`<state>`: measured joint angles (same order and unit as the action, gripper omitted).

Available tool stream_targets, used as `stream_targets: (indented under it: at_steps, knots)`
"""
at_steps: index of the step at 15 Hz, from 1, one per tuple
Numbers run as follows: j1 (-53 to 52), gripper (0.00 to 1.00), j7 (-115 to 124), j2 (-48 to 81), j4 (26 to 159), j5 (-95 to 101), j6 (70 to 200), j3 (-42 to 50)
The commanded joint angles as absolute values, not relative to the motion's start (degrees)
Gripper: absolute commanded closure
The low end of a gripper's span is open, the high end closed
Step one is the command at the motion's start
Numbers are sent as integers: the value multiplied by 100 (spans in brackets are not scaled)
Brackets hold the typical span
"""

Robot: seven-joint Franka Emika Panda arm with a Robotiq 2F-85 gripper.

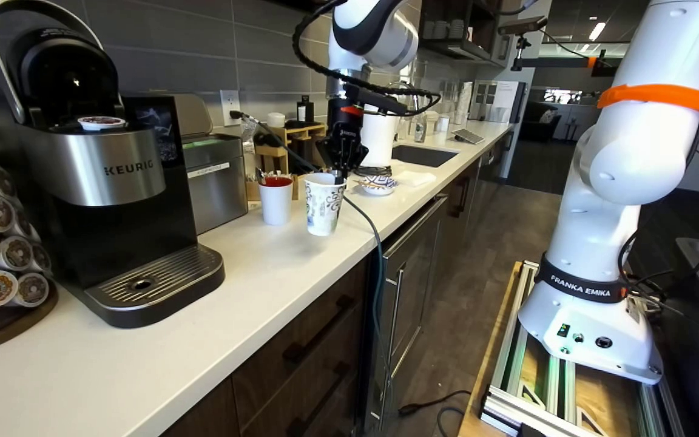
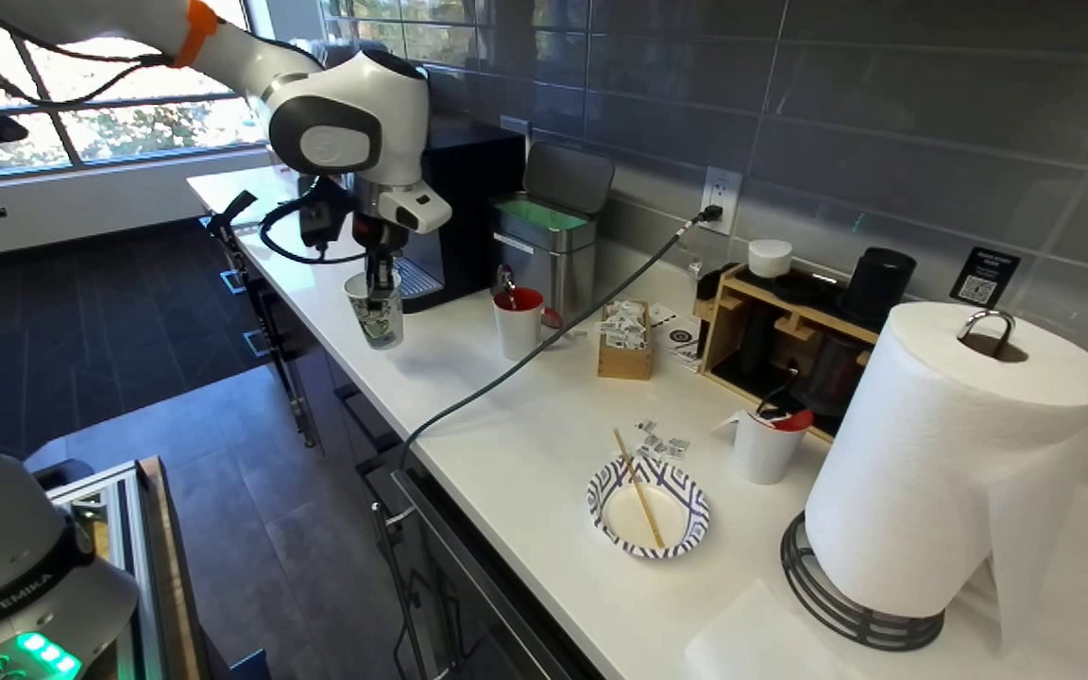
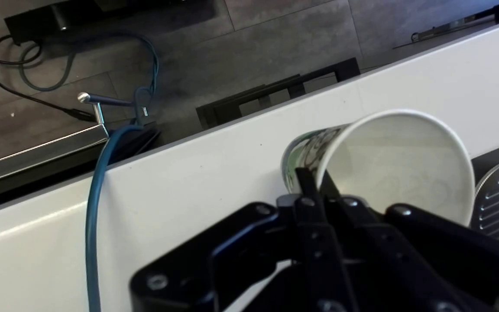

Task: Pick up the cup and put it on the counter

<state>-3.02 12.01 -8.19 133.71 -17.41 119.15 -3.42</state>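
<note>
The cup is a white paper cup with a dark swirl print and some green, seen in both exterior views (image 1: 320, 211) (image 2: 383, 331). In the wrist view I look into its pale inside (image 3: 396, 169). My gripper (image 1: 340, 175) is shut on the cup's rim wall, one finger inside and one outside, as the wrist view shows (image 3: 315, 178). It also shows in an exterior view (image 2: 380, 291). The cup is slightly tilted, low over the off-white counter (image 1: 246, 273) near its front edge. Its base does not touch the counter (image 3: 189, 182).
A plain white cup with red inside (image 1: 276, 205) stands close behind the held cup. The coffee machine (image 1: 131, 167) is beside it. A cable (image 2: 525, 364) crosses the counter. A patterned bowl (image 2: 601, 501), another white cup (image 2: 763, 451) and a paper-towel roll (image 2: 941, 463) stand farther along.
</note>
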Motion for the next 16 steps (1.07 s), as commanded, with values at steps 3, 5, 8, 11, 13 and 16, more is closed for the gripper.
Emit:
stream_targets:
  at_steps: [3, 5, 8, 11, 13, 16]
  knots:
    - [-269, 99, 1663, -365, 13175, -1603, 12135, -373]
    - [-261, 99, 1893, -206, 13104, -1587, 12225, -354]
    - [-246, 99, 2252, 18, 12962, -1487, 12309, -321]
    - [-246, 99, 2507, 178, 12831, -1417, 12298, -287]
    - [-248, 99, 2638, 253, 12773, -1440, 12337, -260]
    - [-250, 99, 2662, 381, 12686, -1587, 12363, -235]
